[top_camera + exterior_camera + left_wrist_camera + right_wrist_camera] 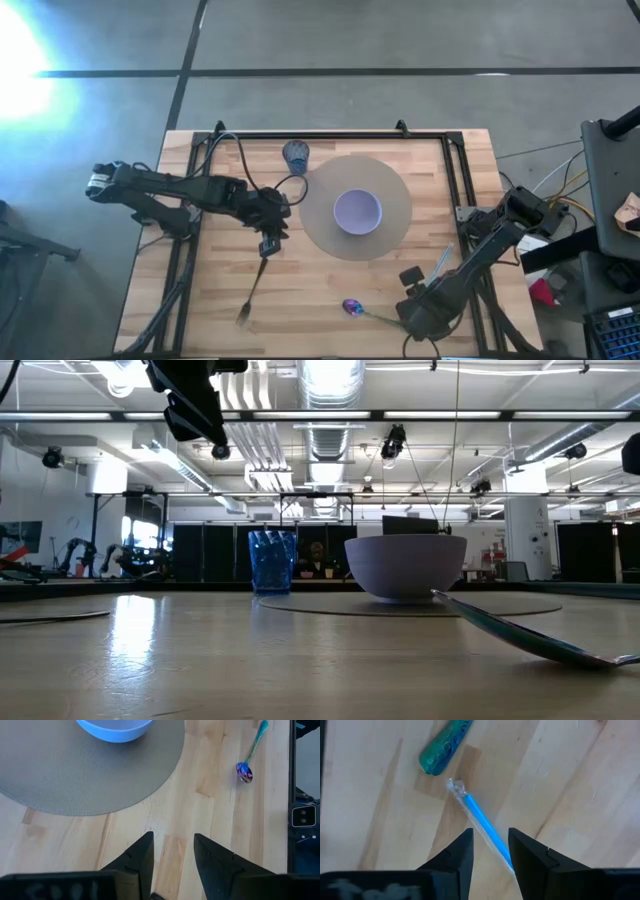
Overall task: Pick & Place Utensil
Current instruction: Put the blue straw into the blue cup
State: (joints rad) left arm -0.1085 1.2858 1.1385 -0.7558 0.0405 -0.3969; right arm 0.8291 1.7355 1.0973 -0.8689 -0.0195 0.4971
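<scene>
Wooden planks make up the desk (330,290), and on them, close to the near edge and right of the middle, lies the spoon (362,312). Its iridescent purple-blue bowl points toward the desk's left side, while the teal handle runs off toward the near right corner, so the long axis lies almost along the near edge with a slight slant. In the low view the spoon (530,635) shows as a metallic shaft slanting across the right foreground.

The right gripper (490,851) hangs over the handle end of the spoon, near the near right corner. Its fingers (459,854) stand a narrow way apart and hold nothing; between them on the wood lies a blue straw in a clear wrapper (482,827), and the rounded teal tip of the spoon handle (445,747) lies just beyond it.

The left gripper (172,855) waits over bare wood left of the round grey mat (330,225), fingers partly open and empty. A fork (253,290) lies toward the near left, its long axis running from the near edge away.

A lavender bowl (357,211) sits on the mat, and a blue cup (296,155) stands just beside the mat toward the far edge. No writing can be read anywhere.
</scene>
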